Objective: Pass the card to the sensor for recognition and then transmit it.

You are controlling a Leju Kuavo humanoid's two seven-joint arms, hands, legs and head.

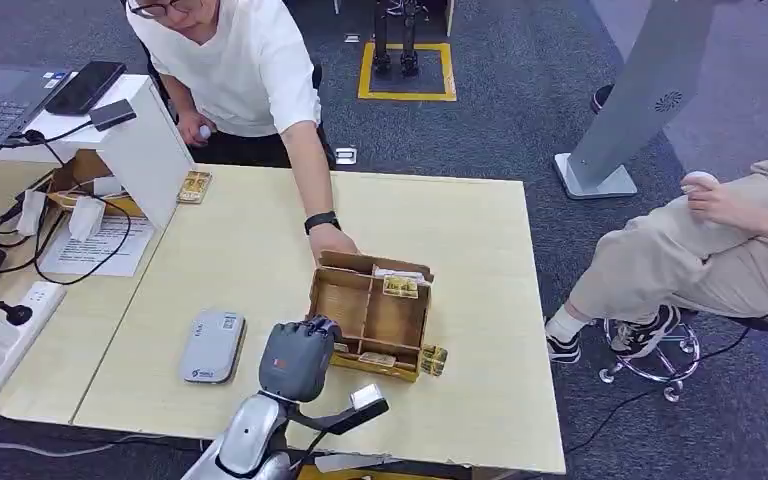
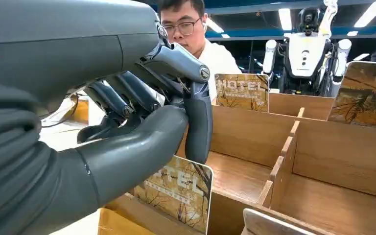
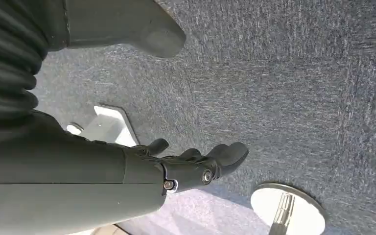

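At lower centre of the head view our left robot hand (image 1: 297,358) reaches the near-left corner of the compartmented wooden card box (image 1: 371,317) on the pale wooden desk (image 1: 260,260); thumb and fingers (image 2: 198,122) are apart around, not yet pinching, the upright hotel-printed key card (image 2: 178,192). A person's hand (image 1: 334,241) steadies the box's far edge. The grey flat card sensor (image 1: 212,345) waits just left. Our right robot hand (image 3: 196,164) hangs loosely spread and empty over carpet.

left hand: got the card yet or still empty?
Still empty. Left hand is at the box's near edge; thumb and fingers flank a hotel card standing there, but no contact shows.
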